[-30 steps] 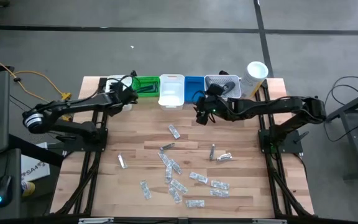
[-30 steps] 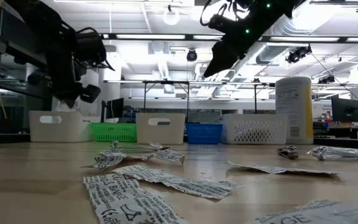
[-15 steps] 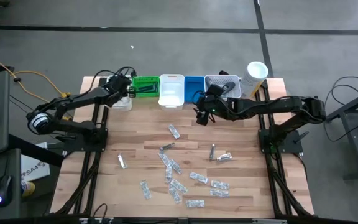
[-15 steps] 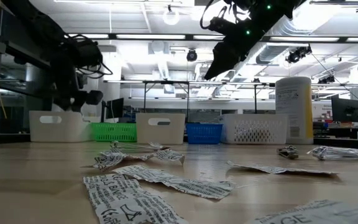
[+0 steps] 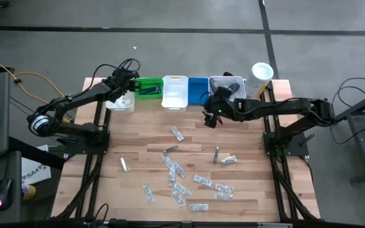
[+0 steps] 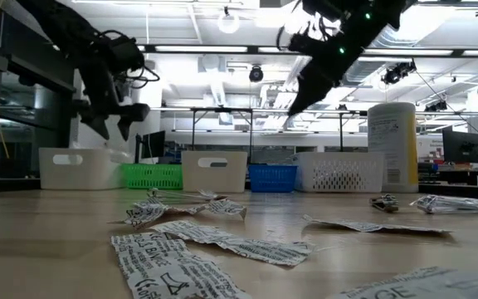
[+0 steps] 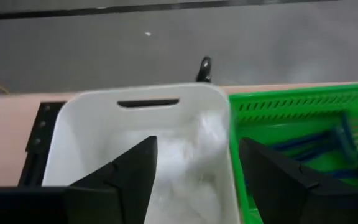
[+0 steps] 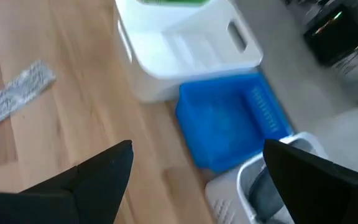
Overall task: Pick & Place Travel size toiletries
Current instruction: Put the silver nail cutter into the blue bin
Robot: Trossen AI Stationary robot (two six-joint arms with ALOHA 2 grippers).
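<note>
1. High view: sachets (image 5: 181,190) lie scattered across the lower centre of the table (image 5: 106,183); flat, light, floppy foil, likely slippery. Pinch at an edge or across the short width.
2. Left gripper (image 7: 194,171) hangs open and empty over the white bin (image 7: 67,137), upper left; pale crumpled packets inside.
3. Right gripper (image 8: 194,165) open, empty, beside the blue bin (image 8: 229,124).
4. Bare wood slats; open workshop behind.
</note>
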